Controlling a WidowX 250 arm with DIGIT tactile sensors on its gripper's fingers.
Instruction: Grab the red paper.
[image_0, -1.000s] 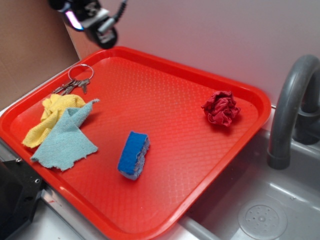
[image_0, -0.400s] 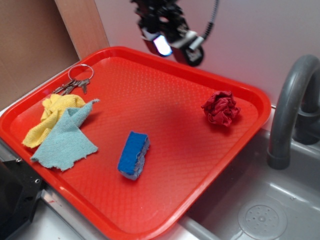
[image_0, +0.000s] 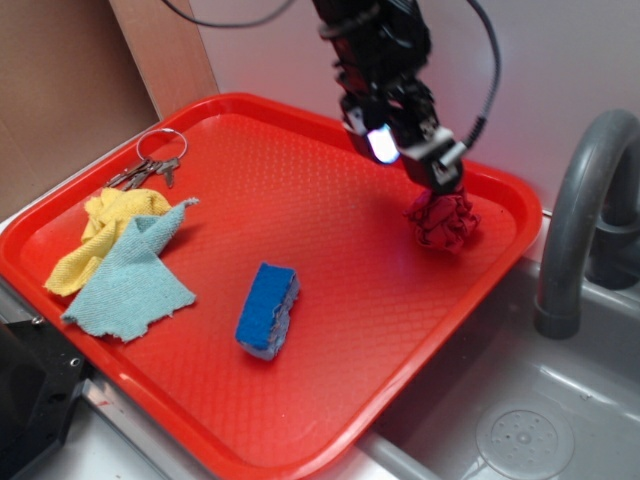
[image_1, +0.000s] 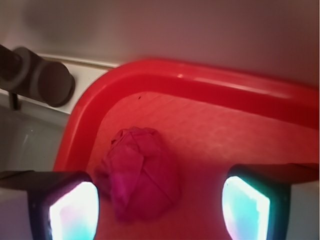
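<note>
The red paper (image_0: 443, 222) is a dark crimson crumpled wad on the right part of the red tray (image_0: 330, 300), near its far right corner. My gripper (image_0: 410, 160) hangs just above and to the left of the wad, partly covering its top. In the wrist view the red paper (image_1: 141, 172) lies between my two glowing fingertips, closer to the left one (image_1: 72, 212). The jaws stand wide open with nothing held, gripper (image_1: 159, 210).
A blue sponge (image_0: 267, 309) lies mid-tray. A light blue cloth (image_0: 135, 280), a yellow cloth (image_0: 100, 235) and a key ring (image_0: 150, 165) lie at the left. A grey faucet (image_0: 585, 220) and sink (image_0: 520, 410) stand right of the tray.
My gripper has swept from the tray's far left corner to the right and come down over the red paper. The things on the tray have not moved.
</note>
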